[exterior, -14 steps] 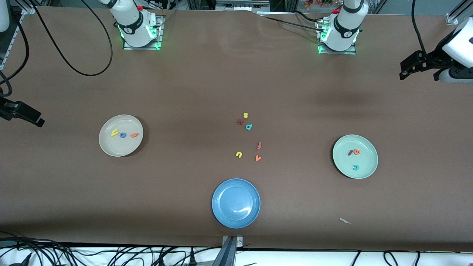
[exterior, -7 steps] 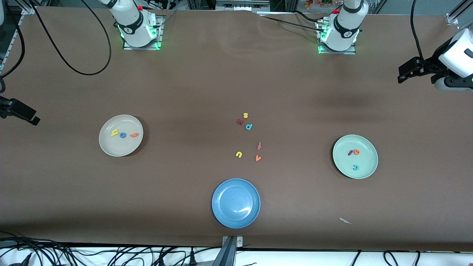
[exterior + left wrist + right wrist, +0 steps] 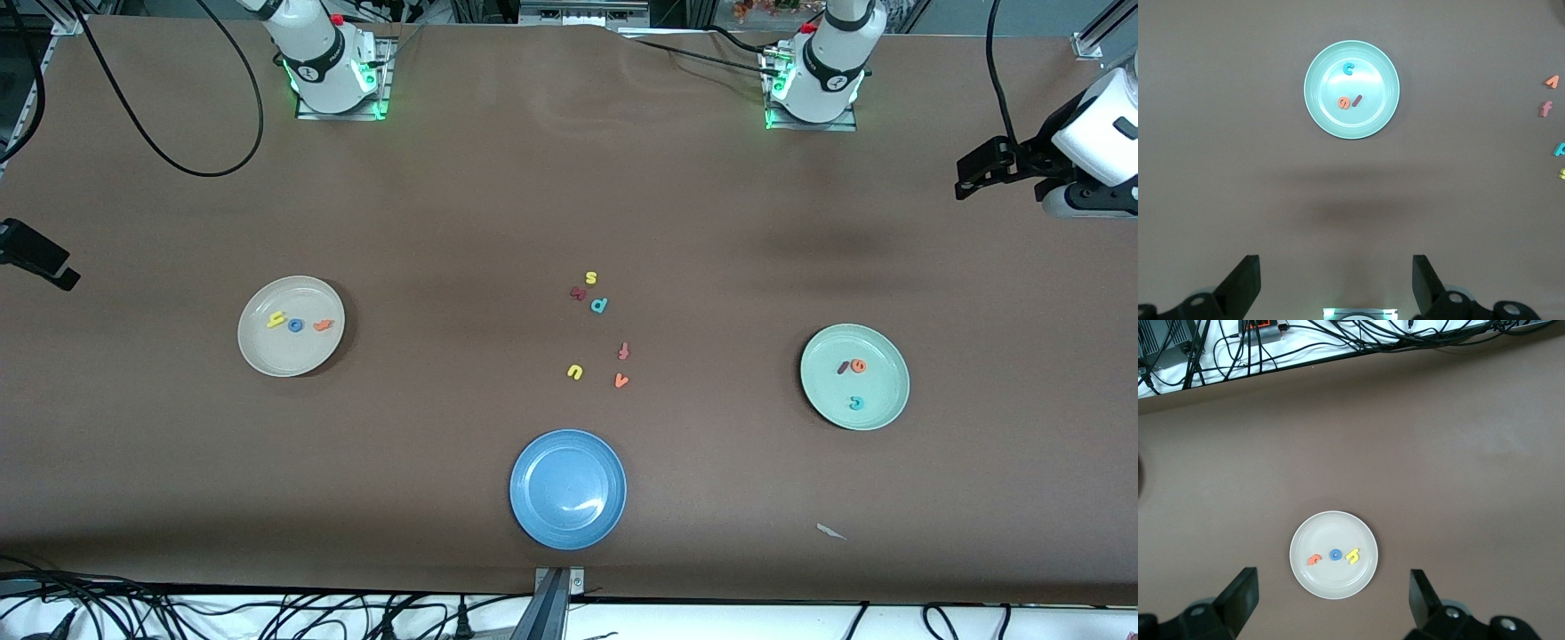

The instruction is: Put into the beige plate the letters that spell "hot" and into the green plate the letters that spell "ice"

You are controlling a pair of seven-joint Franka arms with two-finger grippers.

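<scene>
We find both spellings sorted — h, o, t (image 3: 296, 324) lie in the beige plate (image 3: 267, 356), well below the right end effector (image 3: 1331, 603), released and empty. The i, c, e (image 3: 1349, 90) sit in the green plate (image 3: 1318, 107) under the left end effector (image 3: 1336, 283), also released. We'd judge the task done — best to hold both arms high, clear of the plates and the spare letters (image 3: 600, 333) on the counter (image 3: 444, 222).

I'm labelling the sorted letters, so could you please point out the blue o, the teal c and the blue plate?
blue o (image 3: 295, 325): front view, on the ring's foam band.
teal c (image 3: 855, 403): front view, on the letter's curved stroke.
blue plate (image 3: 524, 524): front view, on its rim.
</scene>
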